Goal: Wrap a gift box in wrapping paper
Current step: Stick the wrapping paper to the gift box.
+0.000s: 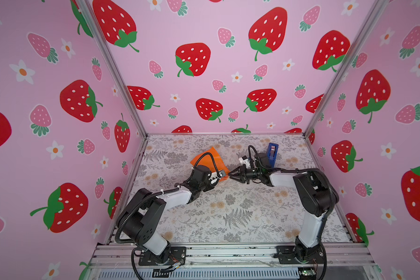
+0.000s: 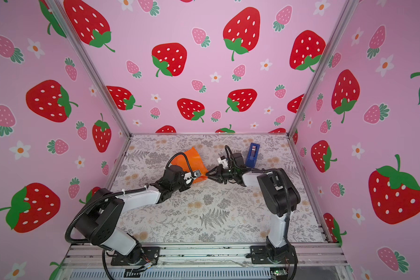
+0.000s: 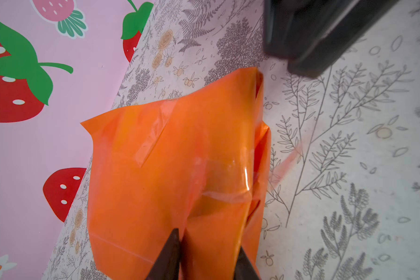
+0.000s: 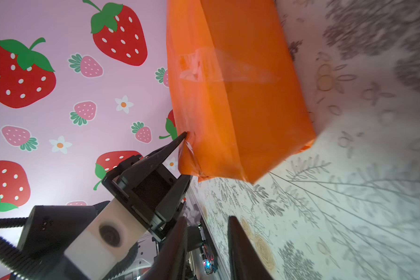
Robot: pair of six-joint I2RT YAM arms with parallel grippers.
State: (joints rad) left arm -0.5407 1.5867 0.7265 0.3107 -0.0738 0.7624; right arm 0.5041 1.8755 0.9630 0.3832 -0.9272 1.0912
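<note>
Paper [image 3: 167,169] taped round, nearly done; my left hand [image 3: 207,238] pinches its loose end, right hand [image 4: 207,218] alongside half-open, empty.

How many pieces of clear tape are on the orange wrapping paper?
2, both in the left wrist view: a slanted strip on the broad face of the wrapping paper, and a wider piece over its folded edge. More may be hidden on faces turned away.
</note>
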